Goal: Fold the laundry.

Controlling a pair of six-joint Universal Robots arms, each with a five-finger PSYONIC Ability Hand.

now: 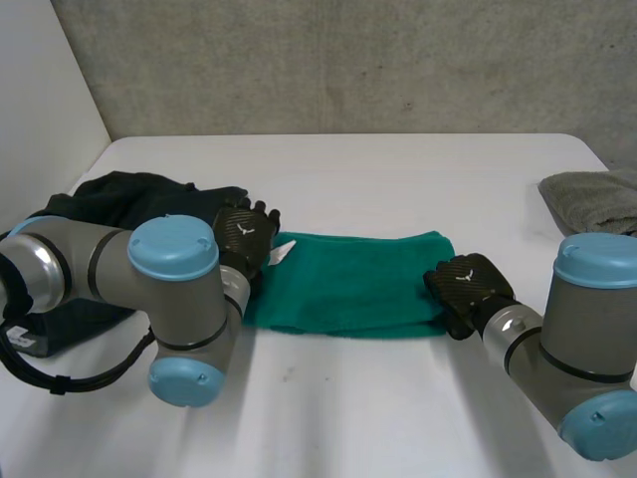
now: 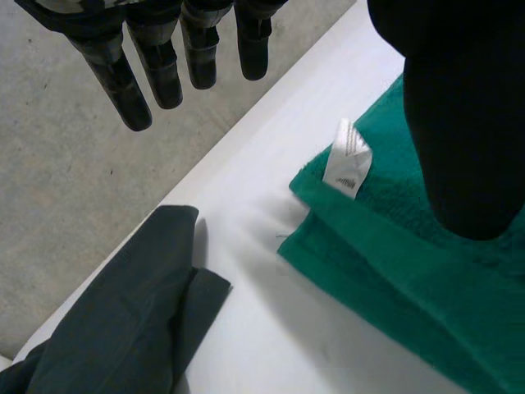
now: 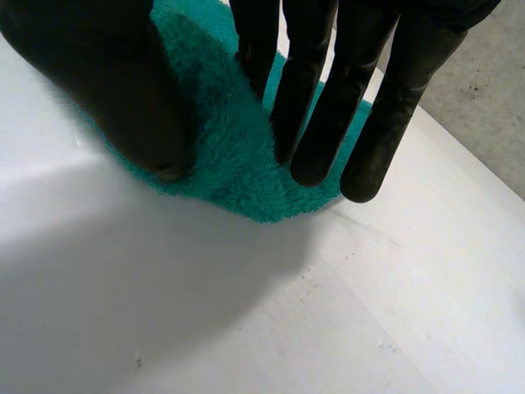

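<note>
Step in hand: the green towel (image 1: 348, 284) lies as a long folded band across the middle of the tabletop (image 1: 398, 164). I judge that an end-to-end fold is due next.
My left hand (image 1: 244, 234): at the towel's left end, by the white label (image 2: 347, 158). My fingers are straight and grasp nothing, with my thumb over the cloth.
My right hand (image 1: 466, 289): at the towel's right front corner. My fingers are bent and mostly closed, with the corner gripped between them and my thumb.
Next move: I probably need to lift all the layers at one end and lay them on the other end with the edges matched.
Around: a dark garment heap (image 1: 129, 197) sits at the tabletop's left edge, near my left hand. A grey towel (image 1: 592, 199) lies at the right edge, well apart.
In the way: the dark heap crowds my left side.
</note>
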